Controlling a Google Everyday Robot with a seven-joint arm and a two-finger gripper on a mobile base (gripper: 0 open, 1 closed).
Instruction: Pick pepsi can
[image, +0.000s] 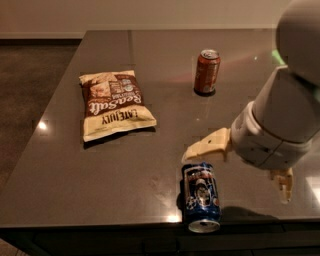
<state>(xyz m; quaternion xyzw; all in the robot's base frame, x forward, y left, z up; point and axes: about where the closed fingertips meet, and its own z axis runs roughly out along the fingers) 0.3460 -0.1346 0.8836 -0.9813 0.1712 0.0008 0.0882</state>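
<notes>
The pepsi can (201, 196) lies on its side at the near edge of the dark grey worktop (100, 175). Its silver end faces the front edge and its blue body with the white and red label is turned upward. A small bright reflection sits on the worktop just beside the can's near end.

The gripper (235, 179) hangs open just above and to the right of the pepsi can, with its two cream fingers spread wide. One finger (207, 146) slants down so that its tip is right over the far end of the pepsi can; whether it touches the can cannot be told. The other finger (283, 182) points downward, well apart to the right of the can. The thick white arm (285, 110) rises up and to the right from there, out of view.

Beyond the pepsi can, farther back on the worktop, an orange-brown drink can (206, 71) stands upright. To the left of the pepsi can and somewhat farther back, a brown and cream snack bag (114, 103) lies flat, its print reading upside down from this side. Both are well apart from the pepsi can and from the gripper.
</notes>
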